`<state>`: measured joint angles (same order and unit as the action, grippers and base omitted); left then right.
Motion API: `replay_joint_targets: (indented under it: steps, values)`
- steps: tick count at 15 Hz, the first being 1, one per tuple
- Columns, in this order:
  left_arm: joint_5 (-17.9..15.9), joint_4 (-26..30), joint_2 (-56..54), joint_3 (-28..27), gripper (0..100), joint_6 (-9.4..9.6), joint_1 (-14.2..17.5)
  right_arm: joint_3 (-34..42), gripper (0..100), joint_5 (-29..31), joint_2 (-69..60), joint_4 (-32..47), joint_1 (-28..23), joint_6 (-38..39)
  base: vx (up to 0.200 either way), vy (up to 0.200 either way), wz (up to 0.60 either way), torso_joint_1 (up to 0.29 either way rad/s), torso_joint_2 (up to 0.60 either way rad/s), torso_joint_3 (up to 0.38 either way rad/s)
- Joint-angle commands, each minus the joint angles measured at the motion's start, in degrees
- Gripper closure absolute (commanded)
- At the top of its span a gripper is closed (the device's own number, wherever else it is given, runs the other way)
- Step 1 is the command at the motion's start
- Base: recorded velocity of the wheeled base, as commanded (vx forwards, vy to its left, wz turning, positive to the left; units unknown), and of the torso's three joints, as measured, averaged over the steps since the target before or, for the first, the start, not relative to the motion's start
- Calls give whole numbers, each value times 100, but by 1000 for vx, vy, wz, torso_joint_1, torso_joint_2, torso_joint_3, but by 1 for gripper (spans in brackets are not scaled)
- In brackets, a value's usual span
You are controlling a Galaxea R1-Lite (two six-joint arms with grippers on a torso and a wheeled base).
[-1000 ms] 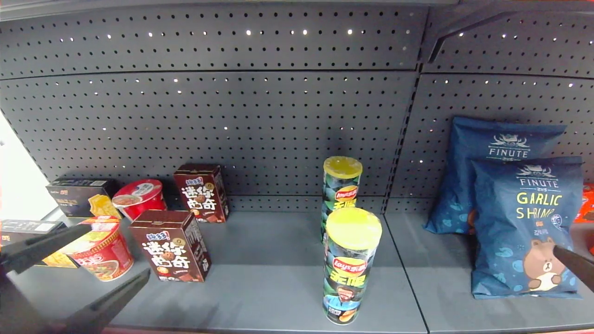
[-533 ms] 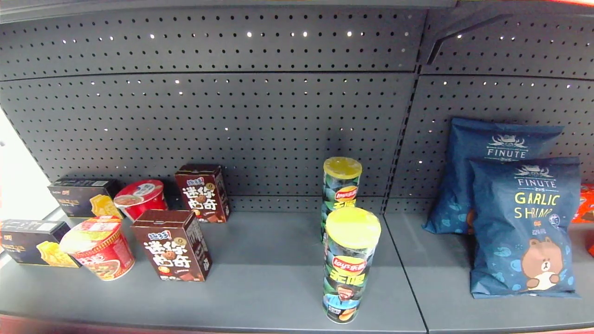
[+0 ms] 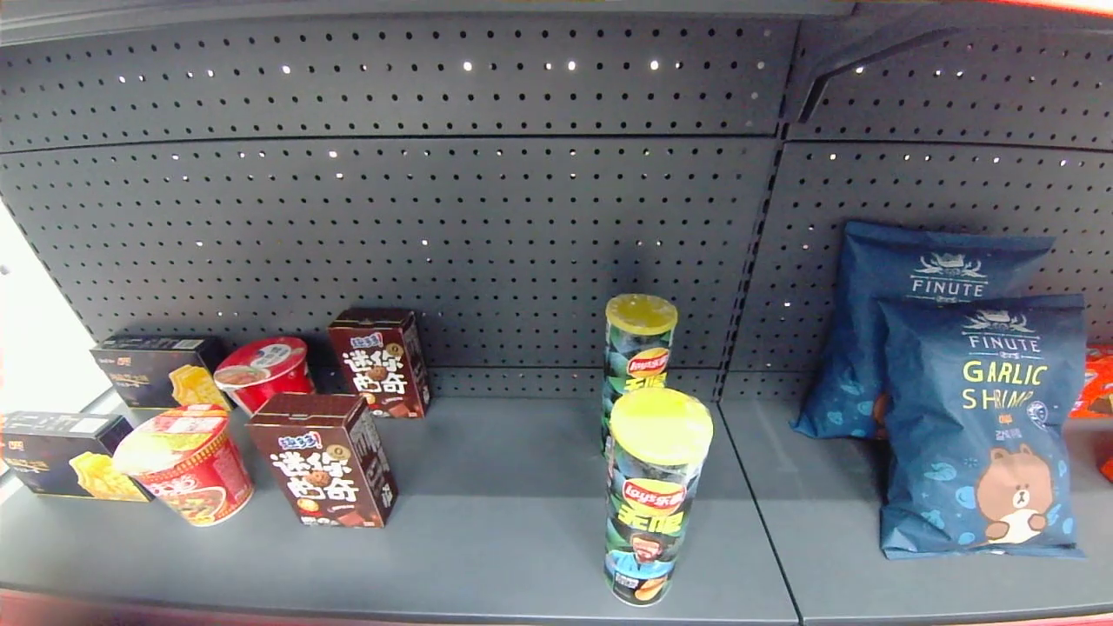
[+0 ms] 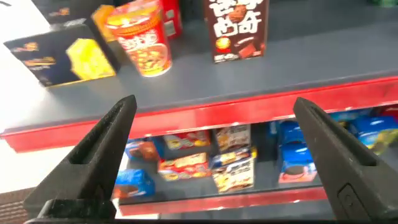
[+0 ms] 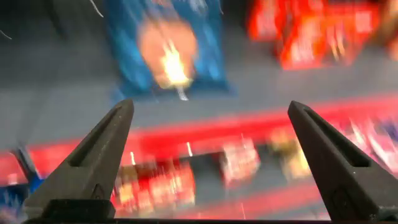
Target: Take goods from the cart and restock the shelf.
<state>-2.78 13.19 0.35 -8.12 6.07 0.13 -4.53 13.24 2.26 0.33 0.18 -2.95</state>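
The left tool [image 4: 214, 102] hangs in front of the shelf's red front edge [image 4: 205, 115], its fingers spread wide apart. The right tool [image 5: 211, 104] is spread just as wide before that same edge, farther right, in a blurred view. Below the edge, a lower shelf [image 4: 261, 186] holds small packets.

On the shelf [image 3: 522, 522] the front row runs from the left:
- a front dark box [image 3: 61, 452] with yellow print
- a front noodle cup [image 3: 187, 465]
- a front chocolate box [image 3: 326, 461]
- an upright front chip can [image 3: 658, 496] with a yellow lid
- a front blue snack bag [image 3: 983, 426], standing past the seam

Behind each sits its match:
- a rear dark box [image 3: 156, 369]
- a rear noodle cup [image 3: 261, 372]
- a rear chocolate box [image 3: 380, 361]
- a rear chip can [image 3: 639, 348]
- a rear blue snack bag [image 3: 922, 287], leaning on the pegboard back [image 3: 435, 243]

Red packets [image 3: 1097, 382] show at the far right.
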Motion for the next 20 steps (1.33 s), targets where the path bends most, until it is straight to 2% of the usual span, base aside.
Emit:
replay_joint_targets:
  steps: [1,3,5,10,14,17,20]
  values:
    - [-153,-36,-35,109,0,-264,4,366,0,-49,-226,-253,-9,75,0,0,0,0,0,0]
    - [-434,-62,-35,118,0,-317,4,366,0,-129,-226,-253,-9,163,0,0,0,0,0,0]
    - [-276,-71,-35,118,0,-317,-5,366,0,-129,-226,-253,-9,198,0,0,0,0,0,0]
    - [-487,-71,-35,126,0,-264,4,366,0,-146,-226,-244,-9,304,0,0,0,0,0,0]
    - [-478,-71,-35,126,0,-256,4,366,0,-137,-226,-244,-9,286,0,0,0,0,0,0]
    - [-469,-71,-35,135,0,-247,4,366,0,-137,-226,-244,-9,286,0,-200,0,1,-2,5]
    - [-478,-80,-35,126,0,-264,4,366,0,-137,-226,-244,-9,286,0,0,0,0,0,0]
